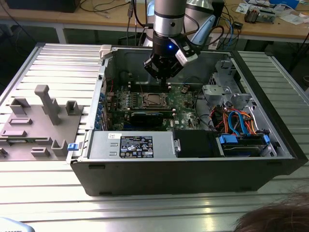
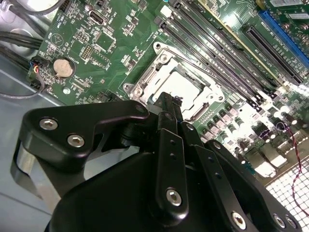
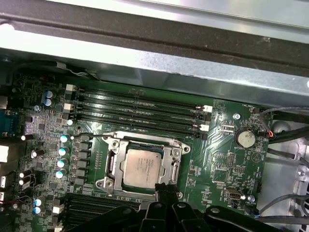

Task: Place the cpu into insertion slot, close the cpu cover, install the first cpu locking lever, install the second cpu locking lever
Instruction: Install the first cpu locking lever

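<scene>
The place is a robotics or electronics lab. An open computer case (image 1: 183, 159) lies on a ribbed aluminium table (image 1: 145, 208), and a robot arm (image 1: 169, 19) hangs over the green motherboard (image 1: 186, 99) inside it. Behind the case stand wooden workbenches (image 1: 58, 20) strewn with cables and small electronic parts (image 1: 260, 14). At the exterior view's left of the case sits a grey fixture block (image 1: 34, 130).

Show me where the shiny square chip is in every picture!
Exterior view: cpu in the middle of the green board.
Second wrist view: cpu framed by the cover.
First wrist view: cpu framed by the cover.
Shared landmark: memory slots beside it.
</scene>
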Controlling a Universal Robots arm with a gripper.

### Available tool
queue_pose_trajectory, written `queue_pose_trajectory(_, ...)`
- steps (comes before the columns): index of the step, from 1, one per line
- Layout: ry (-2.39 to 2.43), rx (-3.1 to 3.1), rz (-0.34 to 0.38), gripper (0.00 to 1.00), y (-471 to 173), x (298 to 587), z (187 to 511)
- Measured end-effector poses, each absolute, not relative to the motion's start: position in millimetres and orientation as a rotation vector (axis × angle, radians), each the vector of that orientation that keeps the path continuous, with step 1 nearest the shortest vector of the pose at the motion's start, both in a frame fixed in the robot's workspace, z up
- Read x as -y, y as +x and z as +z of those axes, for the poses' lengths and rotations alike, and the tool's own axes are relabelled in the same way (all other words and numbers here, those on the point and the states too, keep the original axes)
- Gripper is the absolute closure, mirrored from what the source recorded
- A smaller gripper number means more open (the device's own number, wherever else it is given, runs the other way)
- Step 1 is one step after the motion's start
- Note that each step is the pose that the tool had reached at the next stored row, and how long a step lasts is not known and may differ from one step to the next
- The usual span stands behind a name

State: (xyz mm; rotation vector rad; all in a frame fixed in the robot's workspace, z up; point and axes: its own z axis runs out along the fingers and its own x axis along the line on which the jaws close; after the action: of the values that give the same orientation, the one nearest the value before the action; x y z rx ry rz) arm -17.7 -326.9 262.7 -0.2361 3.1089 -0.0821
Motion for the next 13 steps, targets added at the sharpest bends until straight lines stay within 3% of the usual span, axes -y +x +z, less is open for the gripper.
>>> queue_pose_trajectory(13,-0.309,-3.101,-0.080,0.89,-17.8,326.9,262.7)
